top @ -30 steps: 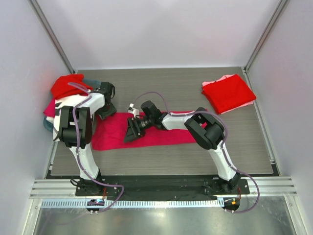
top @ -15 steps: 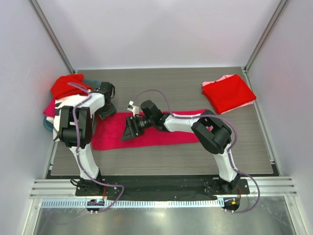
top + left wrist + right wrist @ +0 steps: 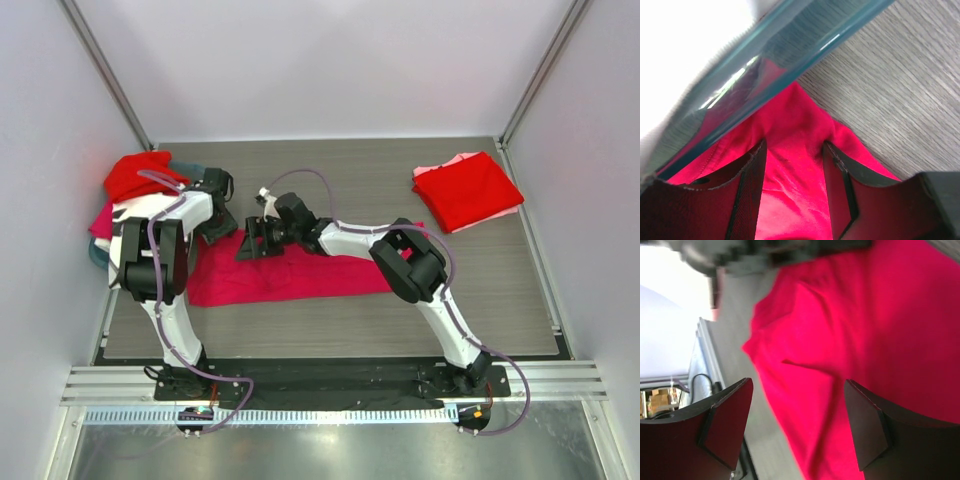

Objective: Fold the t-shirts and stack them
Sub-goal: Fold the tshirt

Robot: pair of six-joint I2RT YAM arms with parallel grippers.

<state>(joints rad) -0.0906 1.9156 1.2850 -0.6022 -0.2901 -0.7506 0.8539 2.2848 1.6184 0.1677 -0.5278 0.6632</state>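
1. crimson t-shirt (image 3: 300,280) lies as a long strip across the left half of the table (image 3: 350,330), and looks only partly folded.
2. left gripper (image 3: 794,150) stands part open at the strip's corner beside the teal basket (image 3: 805,40); right gripper (image 3: 797,385) hovers wide open over the cloth, holding nothing.
3. folded stack (image 3: 467,190), red over pale pink, sits at the far right corner, apparently finished.
4. heaped shirts (image 3: 135,178) at the far left edge are yet to be folded.

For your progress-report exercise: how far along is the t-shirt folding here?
Done: a folded stack sits at the far right. In hand: the crimson t-shirt lies as a long strip; the left gripper stands part open at its corner, the right gripper hangs open above it. Left: finishing that fold, and the heaped shirts on the basket.
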